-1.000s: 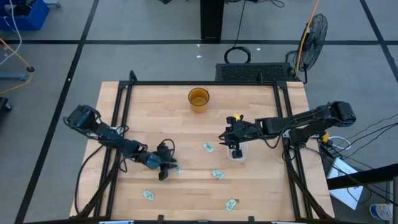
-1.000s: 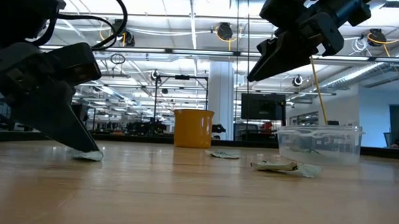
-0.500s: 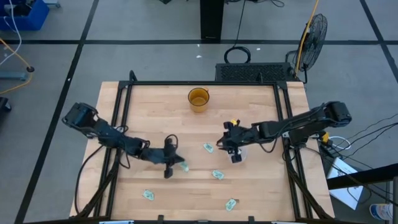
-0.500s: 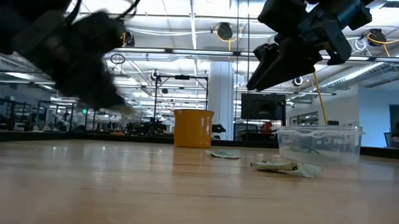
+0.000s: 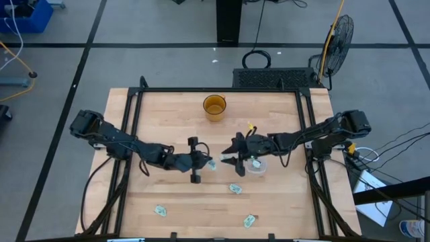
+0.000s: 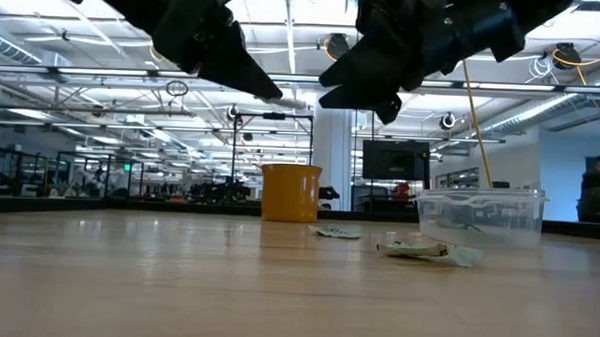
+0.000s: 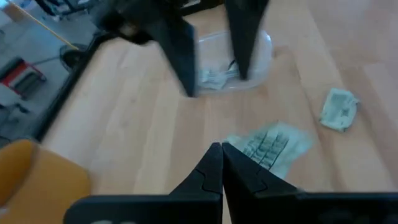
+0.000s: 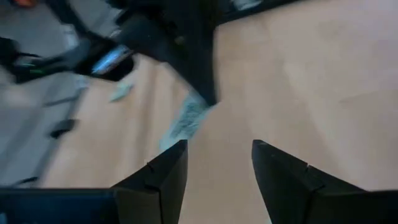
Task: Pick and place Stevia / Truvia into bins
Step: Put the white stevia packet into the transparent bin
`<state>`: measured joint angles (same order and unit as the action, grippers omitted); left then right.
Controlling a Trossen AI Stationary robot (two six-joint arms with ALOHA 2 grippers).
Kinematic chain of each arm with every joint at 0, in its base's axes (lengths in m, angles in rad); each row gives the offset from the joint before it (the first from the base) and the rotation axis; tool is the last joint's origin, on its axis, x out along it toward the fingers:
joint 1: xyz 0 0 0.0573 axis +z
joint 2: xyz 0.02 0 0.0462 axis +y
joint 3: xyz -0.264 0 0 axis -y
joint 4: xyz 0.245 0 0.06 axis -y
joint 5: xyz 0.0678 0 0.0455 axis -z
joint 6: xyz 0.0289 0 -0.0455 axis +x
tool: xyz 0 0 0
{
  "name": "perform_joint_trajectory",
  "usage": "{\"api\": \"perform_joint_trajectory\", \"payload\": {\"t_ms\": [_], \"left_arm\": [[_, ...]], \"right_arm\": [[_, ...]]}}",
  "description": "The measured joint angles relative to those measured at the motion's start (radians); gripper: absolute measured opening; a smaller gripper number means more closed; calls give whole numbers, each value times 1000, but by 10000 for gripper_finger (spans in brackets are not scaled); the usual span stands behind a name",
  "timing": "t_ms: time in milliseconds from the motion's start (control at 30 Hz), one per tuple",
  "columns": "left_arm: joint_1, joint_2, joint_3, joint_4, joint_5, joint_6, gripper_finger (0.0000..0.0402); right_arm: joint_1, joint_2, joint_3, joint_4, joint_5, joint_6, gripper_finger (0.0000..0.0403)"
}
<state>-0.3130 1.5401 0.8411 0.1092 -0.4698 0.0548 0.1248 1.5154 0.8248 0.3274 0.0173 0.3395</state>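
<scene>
My left gripper (image 5: 203,163) hangs above mid-table, shut on a green and white Stevia sachet (image 5: 211,164), which also shows in the right wrist view (image 8: 185,122). My right gripper (image 8: 217,158) stands open just beyond it, fingers pointing at the left gripper and holding nothing. It is between the left gripper and the clear bin (image 5: 258,169). The bin (image 6: 483,217) rests on its base and holds sachets (image 7: 214,78). Loose sachets lie flat on the table at the near side (image 5: 235,189) (image 5: 160,210) (image 5: 250,220). My left gripper pinches the sachet between its two fingertips by one end (image 7: 239,146). The fingers come slanting down from the table's left. The sachet juts out past the tips (image 6: 288,103), lifted clear of the table.
An amber cup (image 5: 215,107) stands at the far middle of the table. A black frame (image 5: 215,91) runs along the table's edges. Another sachet (image 6: 338,232) lies on the wood below the two grippers.
My left gripper has risen from the table with the sachet and travelled toward the table's right edge, toward the bin; the sachet is now lifted clear. My right gripper has moved from over the bin toward the table's left, meeting the left gripper.
</scene>
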Motion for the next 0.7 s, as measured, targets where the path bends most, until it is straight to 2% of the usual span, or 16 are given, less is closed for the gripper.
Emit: {"api": "perform_joint_trajectory", "payload": {"t_ms": [100,300,500,700], "left_arm": [[0,2,16,-4,-6,47,3],[10,1,19,5,5,71,3],[24,0,19,80,27,134,3],[39,0,19,128,30,191,3]], "right_arm": [[-19,2,0,4,-74,59,174],[-29,33,0,64,-83,76,174],[-37,70,0,195,-179,124,174],[-61,108,0,195,-232,201,174]]}}
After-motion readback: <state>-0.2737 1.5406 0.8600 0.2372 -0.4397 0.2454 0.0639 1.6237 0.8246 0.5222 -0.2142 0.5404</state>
